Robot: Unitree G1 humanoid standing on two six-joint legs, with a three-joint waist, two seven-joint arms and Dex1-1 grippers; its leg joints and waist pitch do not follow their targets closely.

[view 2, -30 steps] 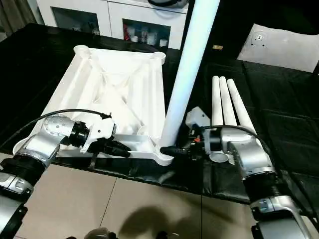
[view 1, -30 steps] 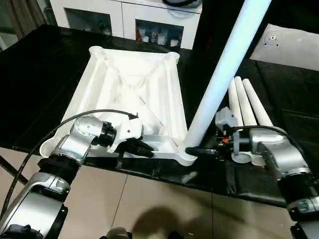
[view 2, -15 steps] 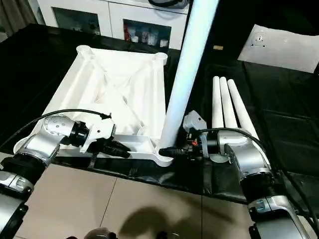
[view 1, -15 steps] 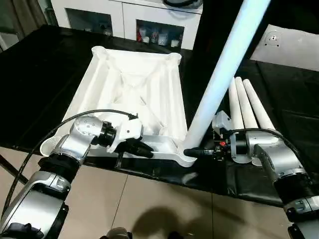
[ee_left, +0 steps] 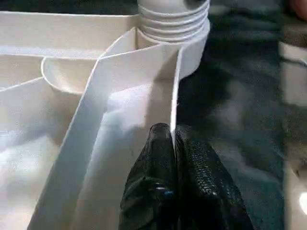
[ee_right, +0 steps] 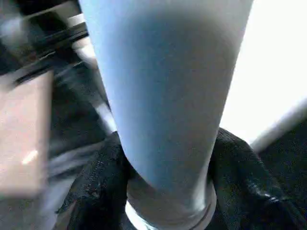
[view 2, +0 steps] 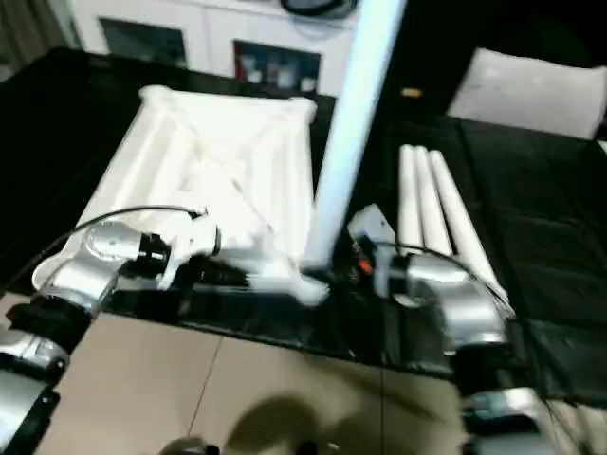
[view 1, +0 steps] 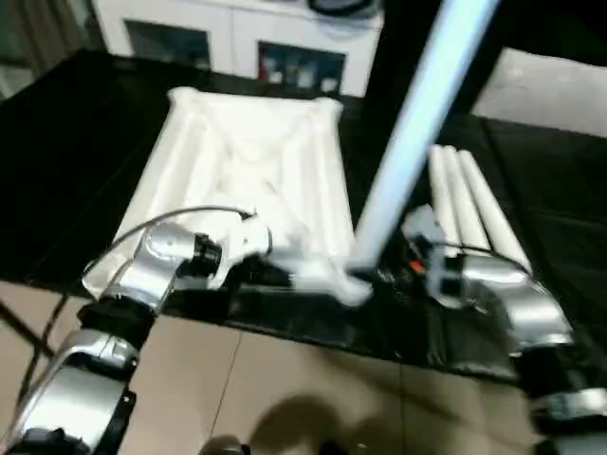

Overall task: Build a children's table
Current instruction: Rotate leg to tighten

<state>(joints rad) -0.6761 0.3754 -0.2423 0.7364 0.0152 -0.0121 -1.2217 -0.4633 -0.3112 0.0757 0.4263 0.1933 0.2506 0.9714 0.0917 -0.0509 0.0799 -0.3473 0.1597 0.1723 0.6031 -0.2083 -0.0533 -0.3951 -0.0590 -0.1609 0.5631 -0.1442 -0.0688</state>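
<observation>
The white tabletop (view 1: 247,161) lies ribbed side up on the black table. One long white leg (view 1: 408,142) stands tilted in its near right corner socket (view 1: 353,287); the leg's threaded end (ee_left: 173,19) sits in that socket. My right gripper (view 1: 384,275) is at the leg's base, and its black fingers (ee_right: 98,187) press the leg from both sides. My left gripper (ee_left: 171,132) is shut on the tabletop's thin near rim, a little left of that socket. Three more legs (view 1: 465,199) lie side by side to the right of the tabletop.
A white cabinet (view 1: 237,38) with dark compartments stands behind the table. A white slab (view 1: 550,85) lies at the back right. The table's front edge runs just under both grippers, with tan floor (view 1: 285,379) below.
The right gripper's fingers have closed in on the base of the standing leg. The left gripper keeps its pinch on the rim. The whole head picture has shifted and blurred.
</observation>
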